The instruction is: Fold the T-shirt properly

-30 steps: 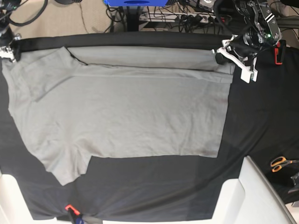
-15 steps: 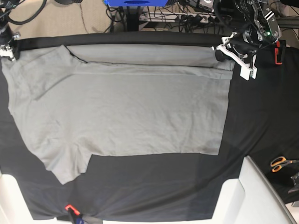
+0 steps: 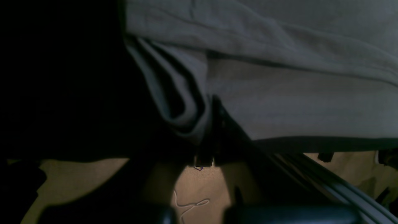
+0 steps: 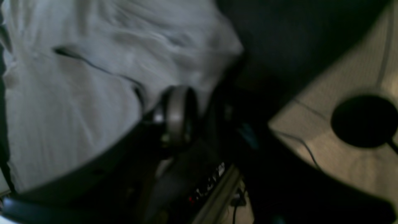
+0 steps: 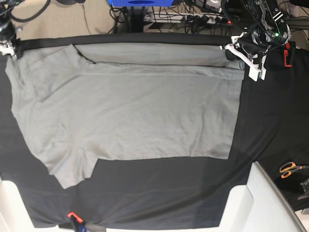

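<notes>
The worktop, draped in black cloth, fills most of the base view, with bare dark cover showing on that view's right side and along the near edge. Spread flat across it lies the light-grey T-shirt, its hem toward the base view's right and a sleeve pointing down toward the near left corner. Along the far edge a strip of the shirt is folded over onto the body, forming a long doubled band that runs almost the full width of the garment.

My left end effector sits at the far right corner of the shirt in the base view, at the end of that folded band. From my left wrist camera I see a bunched fold of grey cloth drawn down into the dark fingers, so it is closed on the T-shirt's corner.

My right end effector is at the far left corner, by the shoulder of the shirt. My right wrist camera is blurred; cloth lies against the gripper body there, but I cannot tell whether the fingers are closed on it.

Orange-handled scissors lie well apart from the shirt at the base view's right edge.
</notes>
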`<state>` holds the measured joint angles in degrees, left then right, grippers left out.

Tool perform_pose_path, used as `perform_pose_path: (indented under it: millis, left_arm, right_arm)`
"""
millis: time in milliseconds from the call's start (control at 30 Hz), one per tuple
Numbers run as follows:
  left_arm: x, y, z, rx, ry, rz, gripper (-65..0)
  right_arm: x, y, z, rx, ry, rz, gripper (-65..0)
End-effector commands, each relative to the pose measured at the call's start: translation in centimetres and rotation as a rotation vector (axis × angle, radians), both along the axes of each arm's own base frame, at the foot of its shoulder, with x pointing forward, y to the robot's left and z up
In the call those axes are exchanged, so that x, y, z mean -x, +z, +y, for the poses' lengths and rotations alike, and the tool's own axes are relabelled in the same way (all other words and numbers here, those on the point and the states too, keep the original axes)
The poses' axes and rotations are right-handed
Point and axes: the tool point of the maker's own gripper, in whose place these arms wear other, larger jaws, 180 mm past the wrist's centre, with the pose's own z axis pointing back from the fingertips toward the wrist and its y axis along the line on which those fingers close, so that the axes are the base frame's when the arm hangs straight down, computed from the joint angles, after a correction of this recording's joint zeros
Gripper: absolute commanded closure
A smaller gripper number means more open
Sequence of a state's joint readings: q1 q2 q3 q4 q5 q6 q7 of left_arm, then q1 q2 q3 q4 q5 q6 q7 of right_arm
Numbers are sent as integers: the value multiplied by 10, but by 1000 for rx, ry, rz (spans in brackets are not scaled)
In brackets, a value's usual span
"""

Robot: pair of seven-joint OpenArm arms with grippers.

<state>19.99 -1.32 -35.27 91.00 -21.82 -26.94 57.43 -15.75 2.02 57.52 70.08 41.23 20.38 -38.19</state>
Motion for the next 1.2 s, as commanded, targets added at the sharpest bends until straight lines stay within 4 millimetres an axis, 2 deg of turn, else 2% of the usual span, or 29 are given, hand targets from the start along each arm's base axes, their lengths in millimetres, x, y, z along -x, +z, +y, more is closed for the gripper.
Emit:
perform_pose_path:
  millis: [0,33,100,233,367,467,500,600,667,800,900,1000,1067,1167]
  left_arm:
    - [-4,6,10,-28,8,-19,0]
    - [-4,6,10,-28,8,-19,0]
    - [-4,6,10,-29,8,-21,-155]
    - [3,6,10,-32,6,-10,-374]
    - [9,12,13,-57,-1,-14,-477]
    - [15,20,38,-97,65,-26,-487]
    - [18,24,51,-115,104,-34,-485]
    - [-2,50,92,-195,157,-104,-482]
    - [-20,68,114,-252,139,-144,-484]
    - [-57,103,143,-331,117,-230,-487]
    - [-74,125,160,-380,107,-272,-487]
    - [-79,128,162,-395,74,-266,-484]
    - [-81,125,157,-395,46,-255,-484]
    - [-67,110,150,-384,15,-204,-482]
  right_arm:
    - [-6,11,-14,40,-2,-24,-234]
    - [-5,12,-15,42,-5,-25,-261]
    - [-6,15,-16,53,-2,-29,-312]
    - [-8,32,-24,111,13,-48,-341]
    - [-20,56,-29,174,18,-89,-344]
    - [-26,68,-38,205,2,-96,-347]
    - [-36,76,-45,228,14,-114,-347]
    - [-69,95,-68,290,32,-164,-348]
    - [-113,105,-78,360,125,-188,-348]
    - [-187,94,-71,436,338,-184,-348]
    - [-225,76,-66,459,398,-169,-348]
    - [-243,55,-59,453,408,-170,-348]
    - [-254,49,-53,454,410,-185,-348]
    - [-256,30,-37,437,430,-172,-348]
